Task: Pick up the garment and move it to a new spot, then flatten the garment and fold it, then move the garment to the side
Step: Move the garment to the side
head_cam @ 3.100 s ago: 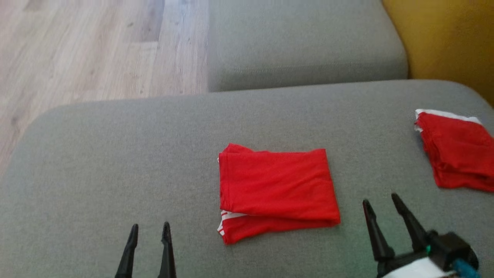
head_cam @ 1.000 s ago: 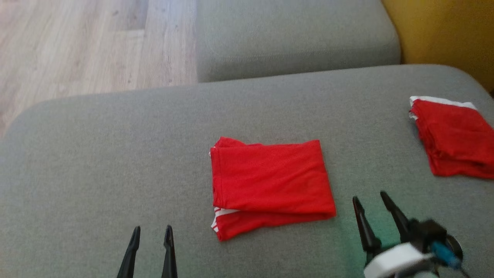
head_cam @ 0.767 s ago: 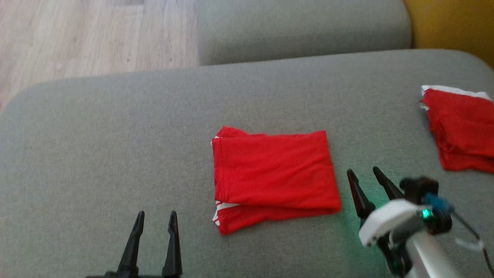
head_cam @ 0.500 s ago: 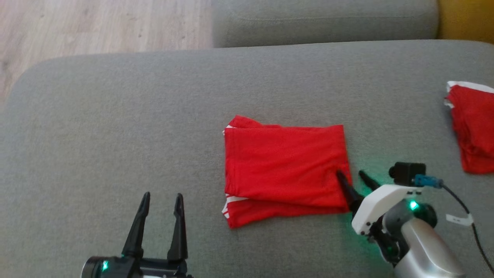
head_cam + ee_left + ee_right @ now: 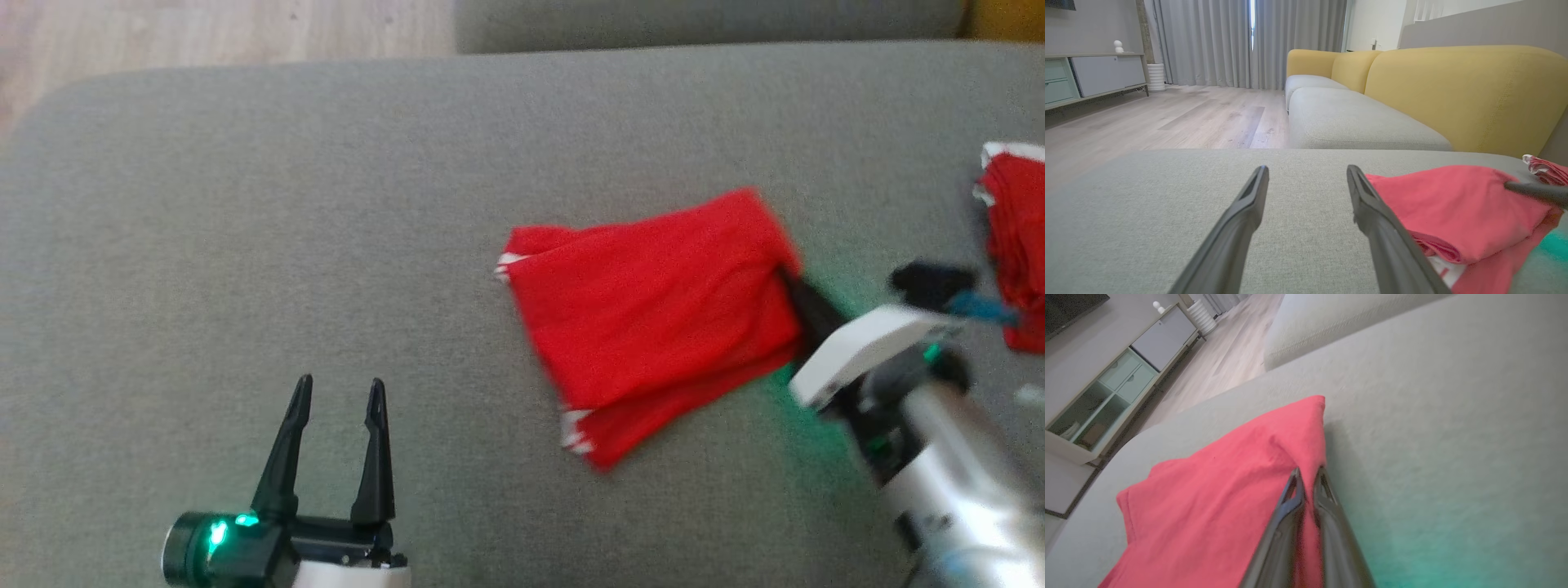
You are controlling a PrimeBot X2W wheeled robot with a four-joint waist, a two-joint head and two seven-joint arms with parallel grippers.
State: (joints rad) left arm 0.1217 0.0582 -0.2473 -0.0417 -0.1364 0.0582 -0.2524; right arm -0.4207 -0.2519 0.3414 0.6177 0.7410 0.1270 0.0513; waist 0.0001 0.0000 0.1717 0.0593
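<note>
**Left claw.** The left claw (image 5: 340, 381) is standing with jaws apart over bare cushion (image 5: 204, 204), gripping nothing. The garment (image 5: 661, 302) is lying well to its right.

**Right claw.** The right claw (image 5: 788, 276) is pinching together on the garment's right edge. The folded red cloth is trailing off to that claw's left, skewed and sliding on the cushion.

**Risks.**
- The grip is taking a single point on one edge. If only the upper layers are being held, the fold is likely to open, with the white-trimmed lower layer dragging on the cushion nap.
- So thin a pinch may also be slipping free under the cloth's weight.
- Just right of the right claw a second garment (image 5: 1016, 245) is lying. A careless set-down could be landing on it and tangling both.

**Not determinable.**
- The right claw's tips are sinking into cloth, so the number of layers between them cannot be told.
- Blur is smearing the garment's near edge and the forearm.
- The second garment is running off the head view's right border.
</note>
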